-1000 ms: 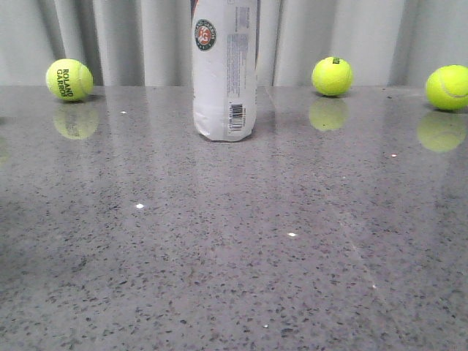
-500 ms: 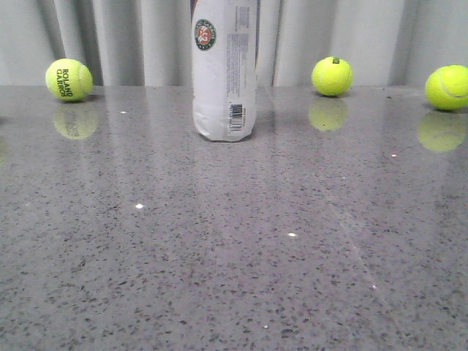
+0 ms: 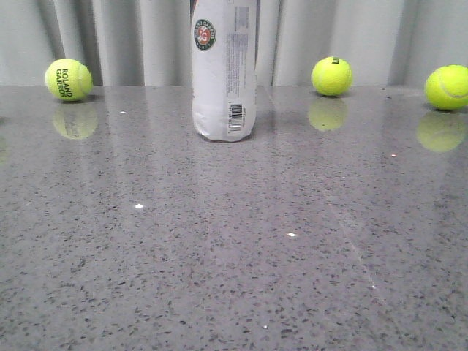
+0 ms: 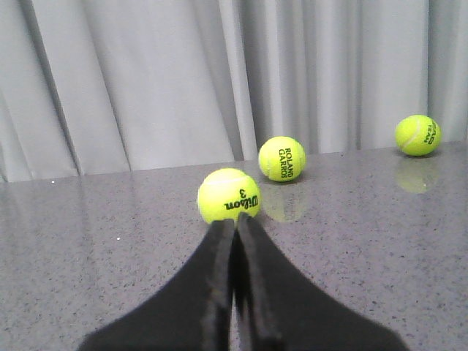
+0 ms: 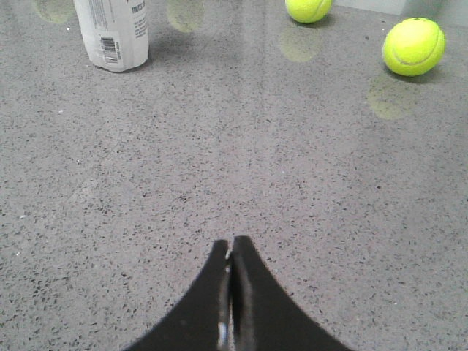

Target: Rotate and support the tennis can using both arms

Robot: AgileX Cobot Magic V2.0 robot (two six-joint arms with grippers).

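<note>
The tennis can stands upright at the back middle of the table, white label with a round red-green logo and a barcode near its base; its top runs out of the front view. The right wrist view catches its lower part, far ahead of my right gripper, which is shut and empty over bare table. My left gripper is shut too, empty, its tips lined up with a Wilson ball lying ahead. Neither arm appears in the front view. The can is out of the left wrist view.
Yellow tennis balls lie along the back: one at left, one right of the can, one at far right. A grey curtain hangs behind the speckled grey table. More balls show in the wrist views.
The can has not shifted; nothing else in the front view has moved.
</note>
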